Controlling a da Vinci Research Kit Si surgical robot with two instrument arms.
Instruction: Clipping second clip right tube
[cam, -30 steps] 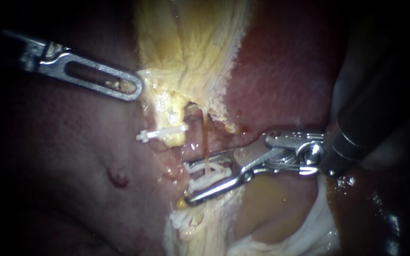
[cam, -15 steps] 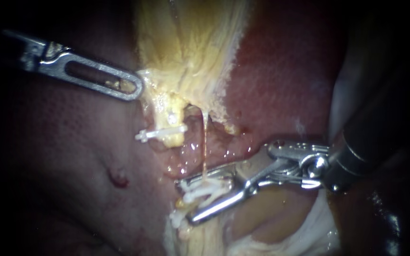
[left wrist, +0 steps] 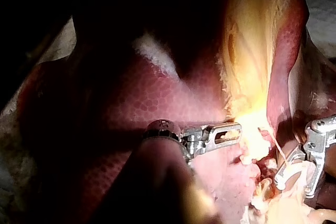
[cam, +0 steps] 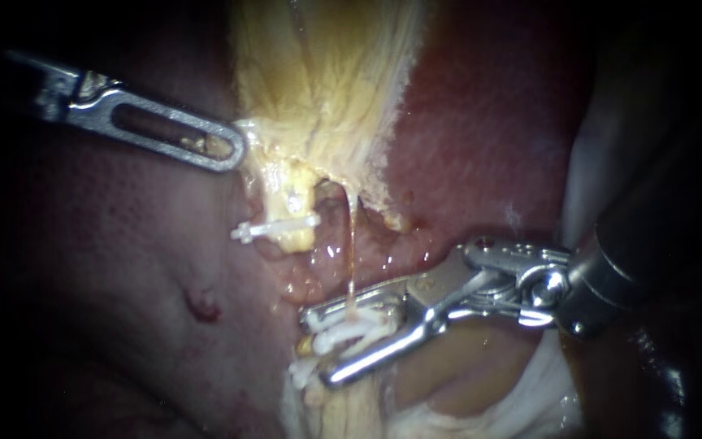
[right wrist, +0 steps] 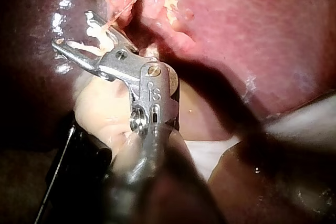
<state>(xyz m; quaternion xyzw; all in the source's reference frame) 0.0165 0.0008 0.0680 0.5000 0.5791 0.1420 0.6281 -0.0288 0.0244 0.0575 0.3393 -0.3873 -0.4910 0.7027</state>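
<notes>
The right tube [cam: 351, 244], a thin tan strand strung from the yellow tissue [cam: 327, 81] down across the dark red liver [cam: 481, 138], runs into the jaws of the right instrument [cam: 318, 347]. Those jaws stand a little apart yet press from two sides on a white clip [cam: 353, 325], which straddles the tube's lower end. Just beyond it, farther along the tube's line, a lower clip [cam: 302, 372] shows against pale tissue; whether it sits on the same tube cannot be told. Beside the right tube, on the side away from the right instrument's shaft, the stubby yellow left tube [cam: 292, 203] carries a left-tube clip [cam: 276, 228] set crosswise. Farther off on that same side, about level with the right tube's upper end, the left instrument [cam: 225, 150] has its slotted jaws closed on the edge of the yellow tissue.
</notes>
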